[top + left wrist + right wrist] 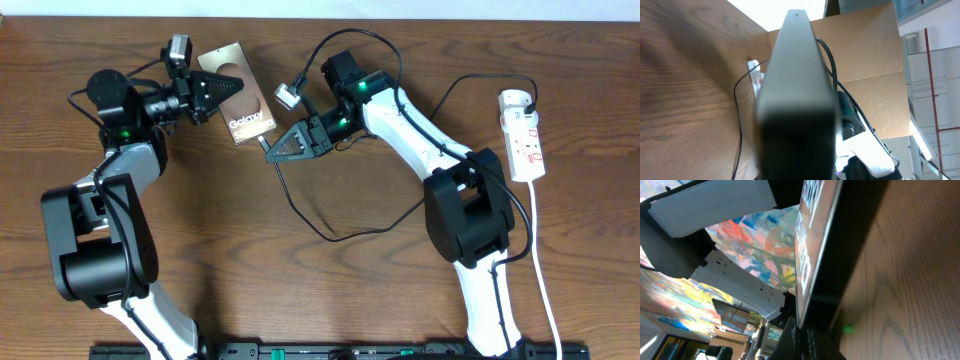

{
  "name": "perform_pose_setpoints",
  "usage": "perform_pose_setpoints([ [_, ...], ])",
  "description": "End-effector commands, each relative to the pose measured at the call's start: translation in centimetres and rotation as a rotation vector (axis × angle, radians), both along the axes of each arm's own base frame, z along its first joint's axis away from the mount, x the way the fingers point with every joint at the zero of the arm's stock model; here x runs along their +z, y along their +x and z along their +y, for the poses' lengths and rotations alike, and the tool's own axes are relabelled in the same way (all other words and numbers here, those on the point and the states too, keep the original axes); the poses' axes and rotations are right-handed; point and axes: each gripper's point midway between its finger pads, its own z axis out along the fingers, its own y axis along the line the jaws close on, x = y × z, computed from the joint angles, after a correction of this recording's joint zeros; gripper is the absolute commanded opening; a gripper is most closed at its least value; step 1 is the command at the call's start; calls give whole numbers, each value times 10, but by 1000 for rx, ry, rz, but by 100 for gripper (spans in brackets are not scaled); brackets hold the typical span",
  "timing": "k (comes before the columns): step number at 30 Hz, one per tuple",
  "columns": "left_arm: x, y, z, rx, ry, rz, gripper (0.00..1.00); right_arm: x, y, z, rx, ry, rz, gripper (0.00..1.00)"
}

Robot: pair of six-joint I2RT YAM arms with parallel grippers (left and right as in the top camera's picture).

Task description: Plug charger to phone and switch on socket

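Phone (240, 100) face-up; charger (345, 237) tip near edge; socket (526, 140) far right.

Overhead: fixed above, facing straight down, distant; takes in the whole counter (300, 300) and both my arms (110, 220).
Left wrist: close against the phone (795, 100), sighting along its edge toward the socket (756, 75).
Right wrist: tilted, hard against the phone's lettered face.
Shared: the phone, all three views.
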Motion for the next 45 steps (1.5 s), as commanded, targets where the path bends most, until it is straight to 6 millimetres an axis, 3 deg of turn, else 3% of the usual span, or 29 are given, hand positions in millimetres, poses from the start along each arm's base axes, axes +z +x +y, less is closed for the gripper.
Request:
perform_pose_setpoints([
  [1,9,-3,1,-23,10,-25,7,7,-2,1,11,26,10,1],
  [15,11,4,0,16,-2,-20,8,7,-2,1,11,28,6,1],
  [21,11,2,-11,-9,2,-33,7,7,-2,1,11,29,4,1],
  [45,10,-4,-13,-45,16,-57,7,7,3,-3,-2,28,7,1],
])
